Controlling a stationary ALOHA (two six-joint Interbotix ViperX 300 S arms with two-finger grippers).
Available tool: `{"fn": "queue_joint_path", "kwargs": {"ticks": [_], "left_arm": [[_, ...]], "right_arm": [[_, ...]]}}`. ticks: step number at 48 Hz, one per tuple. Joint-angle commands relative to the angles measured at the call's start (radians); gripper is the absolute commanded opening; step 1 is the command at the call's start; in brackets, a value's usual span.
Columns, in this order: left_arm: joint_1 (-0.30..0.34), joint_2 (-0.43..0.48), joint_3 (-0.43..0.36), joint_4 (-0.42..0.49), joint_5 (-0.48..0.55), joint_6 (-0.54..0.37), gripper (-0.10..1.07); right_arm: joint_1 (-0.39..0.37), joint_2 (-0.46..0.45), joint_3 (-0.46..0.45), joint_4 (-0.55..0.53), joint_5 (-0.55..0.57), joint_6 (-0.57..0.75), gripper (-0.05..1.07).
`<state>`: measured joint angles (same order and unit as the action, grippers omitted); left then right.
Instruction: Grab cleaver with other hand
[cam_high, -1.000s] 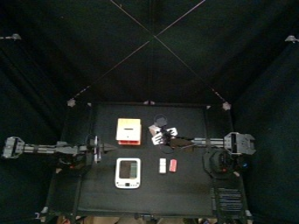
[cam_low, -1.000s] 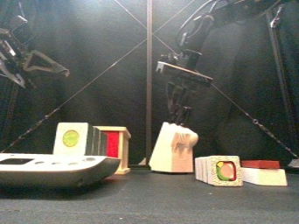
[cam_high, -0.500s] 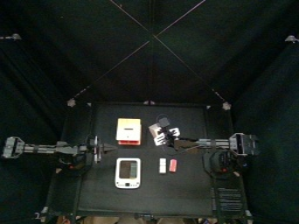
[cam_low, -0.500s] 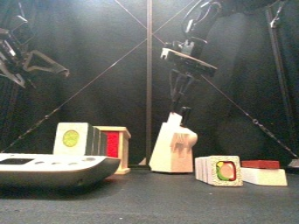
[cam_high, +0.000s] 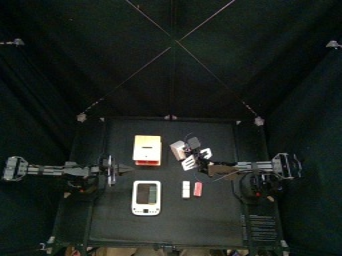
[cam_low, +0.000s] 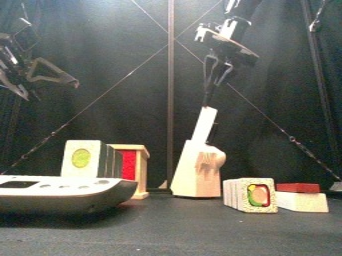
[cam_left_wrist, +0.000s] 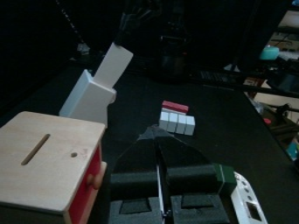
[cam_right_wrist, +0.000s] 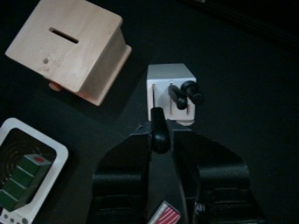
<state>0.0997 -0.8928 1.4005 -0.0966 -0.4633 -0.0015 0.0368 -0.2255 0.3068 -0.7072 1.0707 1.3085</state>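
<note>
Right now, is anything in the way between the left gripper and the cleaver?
Nothing visible. The right gripper holds the cleaver partly out of the knife block, and open air separates it from the raised left gripper. The wooden box sits lower, on the table.

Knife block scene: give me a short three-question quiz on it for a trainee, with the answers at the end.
1. True or false: the cleaver lies flat on the table.
2. Which arm's pincer grips the cleaver's handle? A: left. B: right. C: neither.
3. In the front view, on which side of the knife block does the wooden box stand?

Key: 1 false, it sticks up out of the knife block. 2 B. 3 left.
</note>
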Motion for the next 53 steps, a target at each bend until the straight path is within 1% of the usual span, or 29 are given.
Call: {"fn": "queue_joint_path", "kwargs": {"ticks": [1, 9, 15, 19, 22, 27, 33, 44, 49, 53], "left_arm": [[0.003, 0.002, -0.017, 0.0, -0.005, 0.003, -0.02], [0.003, 0.002, -0.02, 0.002, -0.005, 0.002, -0.02], [0.002, 0.002, -0.021, 0.002, -0.005, 0.002, -0.02], [0.0, 0.002, -0.026, 0.002, -0.005, 0.002, -0.02], [-0.003, 0.002, -0.032, 0.003, -0.003, 0.002, -0.02], [-0.006, 0.002, -0.044, 0.006, -0.008, 0.002, -0.02], [-0.028, 0.003, -0.057, 0.023, -0.015, 0.002, -0.02], [-0.095, 0.003, -0.067, 0.063, -0.057, 0.002, -0.02], [-0.109, 0.009, -0.066, 0.078, -0.066, 0.002, 0.0], [-0.114, 0.02, -0.067, 0.08, -0.071, 0.002, 0.04]], "right_arm": [[0.021, -0.057, -0.011, -0.009, 0.005, 0.0, 0.55], [0.067, -0.106, 0.011, -0.023, 0.003, 0.0, 0.55], [0.109, -0.147, 0.044, -0.046, -0.003, 0.0, 0.55], [0.138, -0.17, 0.074, -0.069, -0.032, 0.006, 0.55], [0.163, -0.184, 0.097, -0.097, -0.089, 0.015, 0.55], [0.196, -0.202, 0.164, -0.173, -0.229, 0.051, 0.55], [0.198, -0.229, 0.253, -0.272, -0.387, 0.13, 0.55], [0.195, -0.296, 0.391, -0.462, -0.552, 0.275, 0.55], [0.193, -0.318, 0.436, -0.554, -0.621, 0.302, 0.55], [0.187, -0.324, 0.449, -0.615, -0.661, 0.305, 0.55]]}}
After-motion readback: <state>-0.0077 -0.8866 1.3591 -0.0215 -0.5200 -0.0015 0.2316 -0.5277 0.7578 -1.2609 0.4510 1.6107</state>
